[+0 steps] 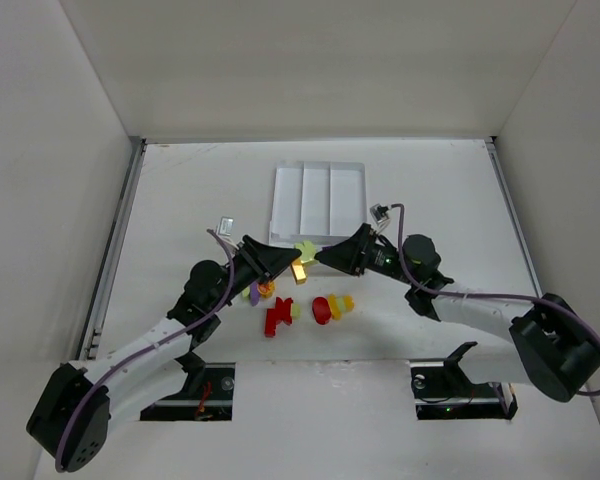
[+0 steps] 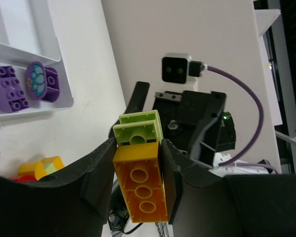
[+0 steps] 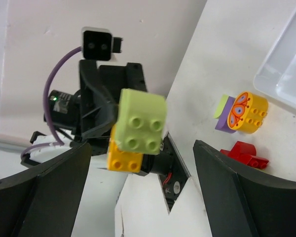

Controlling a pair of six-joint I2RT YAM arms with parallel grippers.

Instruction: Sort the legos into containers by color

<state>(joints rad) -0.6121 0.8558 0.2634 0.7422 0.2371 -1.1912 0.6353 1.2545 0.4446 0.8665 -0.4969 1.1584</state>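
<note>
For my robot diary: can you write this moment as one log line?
left gripper: shut on orange brick | green brick: stuck on it | right gripper: open

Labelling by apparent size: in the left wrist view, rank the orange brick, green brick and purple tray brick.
Largest: orange brick
Next: green brick
Smallest: purple tray brick, though it lies farther from the camera, so true size is unsure.

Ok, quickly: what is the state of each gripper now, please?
Left gripper: closed on the orange brick, with a green brick joined to it.
Right gripper: open, holding nothing.
</note>
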